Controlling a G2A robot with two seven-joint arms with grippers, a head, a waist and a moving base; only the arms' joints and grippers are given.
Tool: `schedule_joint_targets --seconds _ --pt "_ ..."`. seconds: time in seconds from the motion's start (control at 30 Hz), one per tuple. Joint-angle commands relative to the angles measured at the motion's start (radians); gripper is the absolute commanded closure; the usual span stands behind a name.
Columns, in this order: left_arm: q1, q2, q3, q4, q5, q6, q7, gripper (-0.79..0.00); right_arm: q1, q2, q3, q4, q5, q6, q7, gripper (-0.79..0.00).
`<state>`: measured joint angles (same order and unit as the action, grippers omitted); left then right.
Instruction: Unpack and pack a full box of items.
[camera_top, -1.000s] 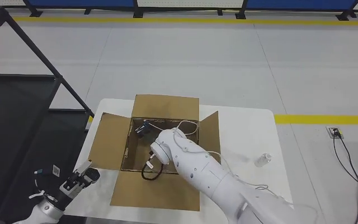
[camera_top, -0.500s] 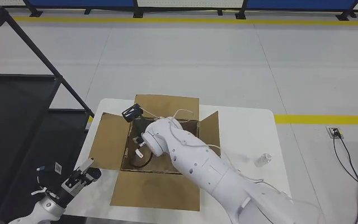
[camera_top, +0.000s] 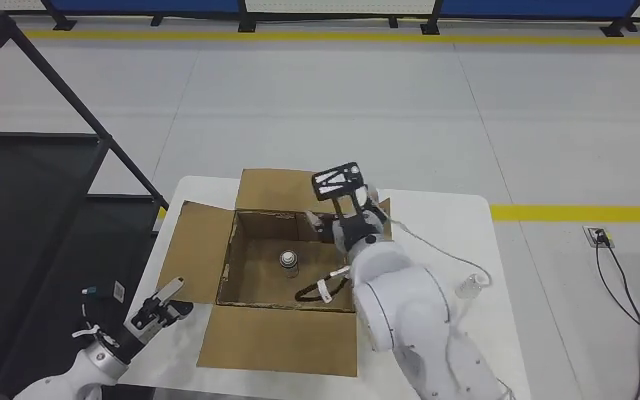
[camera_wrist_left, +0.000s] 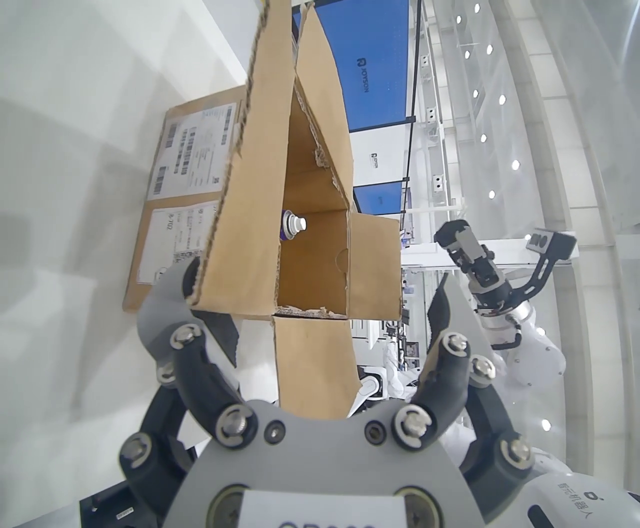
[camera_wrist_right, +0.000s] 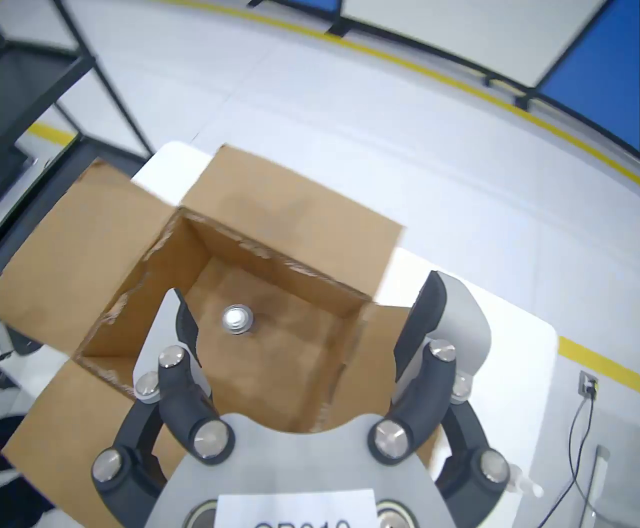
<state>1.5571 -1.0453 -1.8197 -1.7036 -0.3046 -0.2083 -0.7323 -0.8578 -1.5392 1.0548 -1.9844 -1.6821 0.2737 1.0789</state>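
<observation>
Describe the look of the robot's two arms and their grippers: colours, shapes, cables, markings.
Both the right arm and left arm have glossy white rounded shells; a thin white cable runs along the right one. The right gripper and left gripper match: black link fingers with silver screws, pale grey fingertip shells, a grey base plate bearing a white label.
</observation>
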Motion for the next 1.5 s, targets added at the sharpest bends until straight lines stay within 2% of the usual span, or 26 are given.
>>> schedule_joint_targets --seconds 0.0,0.17,0.37,0.6,0.83,0.9,0.93,0.97,1.13,1.33,1.47 --pt "-0.007 0.000 0.004 0.003 0.003 0.005 0.000 -0.785 -0.135 0.016 0.121 -0.106 -0.135 0.038 -0.036 -0.785" --pt "-0.024 0.004 0.003 0.008 0.017 0.020 -0.006 -0.785 -0.305 0.032 0.371 -0.155 -0.117 0.091 -0.045 -0.785" --pt "-0.040 0.006 0.011 0.010 0.023 0.034 -0.011 -0.785 -0.342 0.042 0.599 0.011 0.097 0.035 0.012 -0.785" --pt "-0.052 0.007 0.028 0.006 0.043 0.047 -0.009 -0.785 -0.327 0.053 0.681 0.163 0.256 -0.058 0.056 -0.785" --pt "-0.054 0.009 0.033 0.000 0.050 0.054 -0.003 -0.785 -0.276 0.063 0.721 0.331 0.351 -0.118 -0.028 -0.785" --pt "-0.051 0.009 0.030 -0.001 0.050 0.055 0.000 -0.785 -0.259 0.067 0.725 0.370 0.355 -0.124 -0.035 -0.616" --pt "-0.050 0.010 0.029 -0.001 0.050 0.055 0.002 -0.785 -0.252 0.069 0.725 0.385 0.358 -0.127 -0.035 -0.462" --pt "-0.048 0.010 0.027 -0.001 0.049 0.055 0.004 -0.785 -0.246 0.070 0.725 0.397 0.358 -0.129 -0.037 -0.360" --pt "-0.043 0.010 0.025 -0.005 0.047 0.057 0.009 -0.785 -0.229 0.077 0.720 0.429 0.364 -0.133 -0.042 -0.003" --pt "-0.044 0.012 0.026 -0.007 0.049 0.061 0.012 -0.785 -0.234 0.083 0.711 0.401 0.379 -0.131 -0.053 0.000" --pt "-0.049 0.012 0.029 -0.006 0.051 0.063 0.012 -0.785 -0.261 0.084 0.698 0.289 0.393 -0.132 -0.091 0.000"
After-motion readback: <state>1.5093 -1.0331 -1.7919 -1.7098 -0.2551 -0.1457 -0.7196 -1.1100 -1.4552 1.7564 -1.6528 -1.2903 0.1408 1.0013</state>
